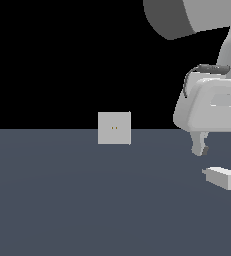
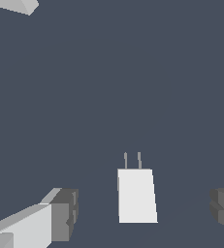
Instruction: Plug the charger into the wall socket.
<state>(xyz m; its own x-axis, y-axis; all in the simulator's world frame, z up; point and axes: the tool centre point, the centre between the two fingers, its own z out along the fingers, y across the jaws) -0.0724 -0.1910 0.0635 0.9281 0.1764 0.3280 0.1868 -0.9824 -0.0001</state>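
The charger (image 1: 225,178) is a small white block lying flat on the dark floor at the exterior view's right edge. In the wrist view the charger (image 2: 136,195) shows two thin prongs at one end. My gripper (image 1: 221,148) hangs just above it and is open; the wrist view shows the gripper (image 2: 142,215) with one fingertip on each side of the block, both well apart from it. The wall socket (image 1: 114,128) is an upright light-grey square plate with two tiny yellowish holes, standing farther back toward the exterior view's left. A corner of the wall socket (image 2: 14,6) shows in the wrist view.
The dark grey floor (image 1: 87,200) spreads across the scene. The bulky white arm (image 1: 212,100) fills the upper part of the exterior view's right.
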